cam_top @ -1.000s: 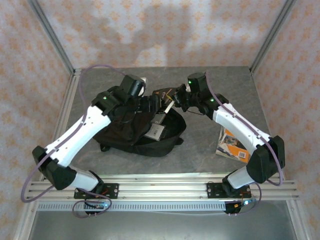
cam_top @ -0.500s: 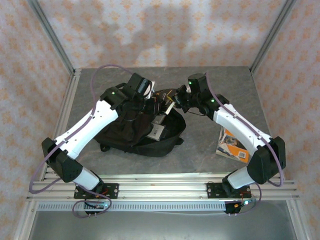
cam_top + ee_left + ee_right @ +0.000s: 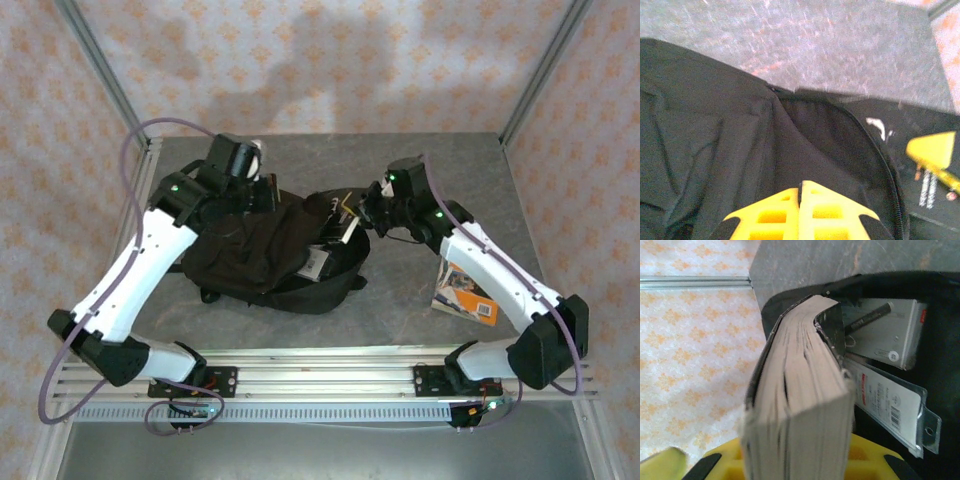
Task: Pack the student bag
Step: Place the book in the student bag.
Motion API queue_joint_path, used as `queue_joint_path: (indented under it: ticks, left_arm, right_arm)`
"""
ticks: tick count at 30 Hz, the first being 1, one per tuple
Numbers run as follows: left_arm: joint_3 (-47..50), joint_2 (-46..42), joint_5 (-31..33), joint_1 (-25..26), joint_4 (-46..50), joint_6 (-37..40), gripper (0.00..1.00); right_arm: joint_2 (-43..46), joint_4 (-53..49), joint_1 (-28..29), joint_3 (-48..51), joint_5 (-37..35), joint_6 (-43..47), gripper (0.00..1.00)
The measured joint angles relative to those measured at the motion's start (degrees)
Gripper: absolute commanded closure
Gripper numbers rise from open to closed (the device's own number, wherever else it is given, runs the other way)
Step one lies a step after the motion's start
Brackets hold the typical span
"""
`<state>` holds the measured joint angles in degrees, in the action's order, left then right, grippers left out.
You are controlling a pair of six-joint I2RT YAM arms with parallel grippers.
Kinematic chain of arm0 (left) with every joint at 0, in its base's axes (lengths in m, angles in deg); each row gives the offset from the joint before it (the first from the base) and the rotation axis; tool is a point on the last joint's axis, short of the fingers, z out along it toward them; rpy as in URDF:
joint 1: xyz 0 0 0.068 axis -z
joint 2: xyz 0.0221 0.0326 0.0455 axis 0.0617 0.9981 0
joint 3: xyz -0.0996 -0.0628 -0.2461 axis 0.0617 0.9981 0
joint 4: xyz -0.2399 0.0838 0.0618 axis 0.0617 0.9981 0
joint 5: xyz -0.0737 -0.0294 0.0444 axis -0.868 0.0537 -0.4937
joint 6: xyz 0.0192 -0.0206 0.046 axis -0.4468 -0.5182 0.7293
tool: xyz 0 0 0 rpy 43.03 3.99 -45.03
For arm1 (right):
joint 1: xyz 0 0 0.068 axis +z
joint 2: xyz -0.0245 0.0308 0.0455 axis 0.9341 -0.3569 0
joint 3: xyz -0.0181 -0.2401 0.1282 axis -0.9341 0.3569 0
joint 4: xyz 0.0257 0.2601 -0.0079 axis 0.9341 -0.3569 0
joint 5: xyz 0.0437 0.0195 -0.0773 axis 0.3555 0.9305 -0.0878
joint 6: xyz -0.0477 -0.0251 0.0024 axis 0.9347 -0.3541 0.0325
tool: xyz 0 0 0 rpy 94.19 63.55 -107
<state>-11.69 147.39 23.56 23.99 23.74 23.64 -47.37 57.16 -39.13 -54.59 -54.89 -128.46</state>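
The student bag (image 3: 250,255) lies at about 9 o'clock of the tabletop's (image 3: 450,170) centre, its mouth facing 3 o'clock. A second ago the left arm lay over the bag. It has since swung out toward 10 o'clock and now sits at the bag's 11 o'clock corner, leaving the black cloth stretched that way and the mouth looking wider. The left pincer (image 3: 800,189), spread a second ago, is now pressed together. The cloth ridges up toward its tips, but I cannot tell whether a fold is caught between them.

The right pincer (image 3: 365,205) pinches a thick book (image 3: 800,390) and has kept it at the bag's 2 o'clock rim, its leading end just inside. My judgement is that the mouth is being held open so this book can slide in. A grey box (image 3: 885,332) and a carded blister pack (image 3: 890,400) are already inside, beside the book.

The tabletop is grey and stone-patterned. An orange-covered book (image 3: 462,288) waits at 4 o'clock, well apart from the bag. Orange-flowered wallpaper (image 3: 350,60) closes the far side, and aluminium rails (image 3: 320,375) run along the near edge.
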Motion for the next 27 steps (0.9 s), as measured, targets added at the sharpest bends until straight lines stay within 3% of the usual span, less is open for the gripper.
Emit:
queue_joint_path:
  ticks: [6, 7, 9, 10, 12, 15, 18, 22, 27]
  left_arm:
    - [-4.4, -1.0, 1.3, -1.2, 0.4, -0.7, 1.0]
    - [-4.6, -0.8, 0.4, -1.2, 0.4, -1.0, 0.92]
    - [-5.2, 0.4, -1.7, -0.9, 0.6, -1.8, 0.6]
    - [-5.7, 1.5, -2.4, -0.2, 0.7, -2.1, 0.48]
    - [-6.8, 4.1, -2.7, 2.6, 1.2, -2.1, 0.35]
    - [-8.3, 8.2, -3.3, 8.5, 1.9, -1.7, 0.27]
    - [-8.5, 11.1, -4.5, 11.8, 2.6, -1.6, 0.26]
    - [-8.0, 12.4, -4.9, 11.8, 2.8, -1.5, 0.31]
    - [-6.9, 13.4, -4.7, 11.7, 2.8, -0.7, 0.65]
  right_arm:
    - [0.0, 0.9, -0.1, 3.1, 5.3, -0.9, 1.0]
    - [0.0, 0.9, -0.1, 3.1, 5.8, -1.1, 1.0]
    - [0.0, 1.5, -0.1, 3.1, 6.6, -1.6, 1.0]
    - [0.0, 1.8, -0.1, 3.1, 6.8, -1.9, 1.0]
    - [0.0, 2.2, -0.1, 3.1, 7.2, -2.4, 1.0]
    - [-0.1, 3.8, -0.1, 3.1, 7.8, -3.7, 1.0]
    - [-0.4, 5.4, 0.0, 3.1, 8.4, -4.6, 1.0]
    - [-1.0, 6.2, 0.3, 3.1, 8.8, -5.0, 1.0]
    - [-1.2, 6.7, 0.3, 3.1, 9.0, -5.2, 1.0]
